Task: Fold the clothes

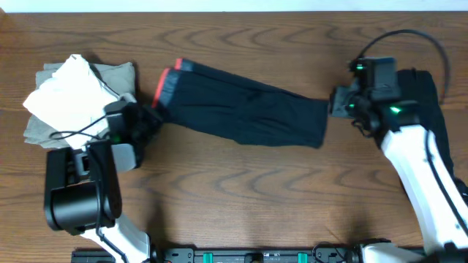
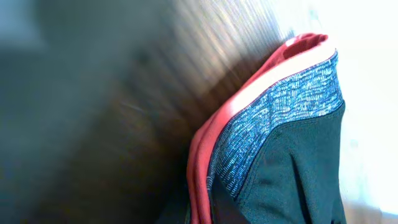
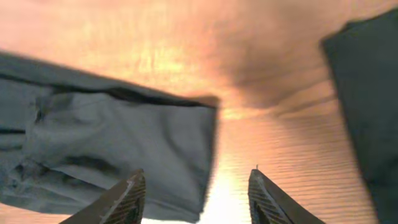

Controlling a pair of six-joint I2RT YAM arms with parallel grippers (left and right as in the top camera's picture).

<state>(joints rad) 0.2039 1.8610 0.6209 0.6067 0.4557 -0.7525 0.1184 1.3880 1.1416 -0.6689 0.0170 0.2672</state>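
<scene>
Right pincer (image 3: 197,175) agape, just beside leg end of black pants (image 3: 112,137)

Black pants (image 1: 245,109): folded into a long band, lying slantwise on the wooden table (image 1: 241,197), left end nearer the far edge.
Waistband (image 1: 167,86): coral-red lining showing at the pants' left end.
Left gripper (image 1: 148,117): at the pants' waistband corner; jaws hidden from above.
Right gripper (image 1: 338,102): just beside the pants' right end; fingers part open.
Black piece (image 1: 433,88): right of the pants, apart from them, partly under the right arm (image 1: 417,168).
White and grey-beige cloths (image 1: 73,91): piled left of the pants, beyond the left gripper.
</scene>
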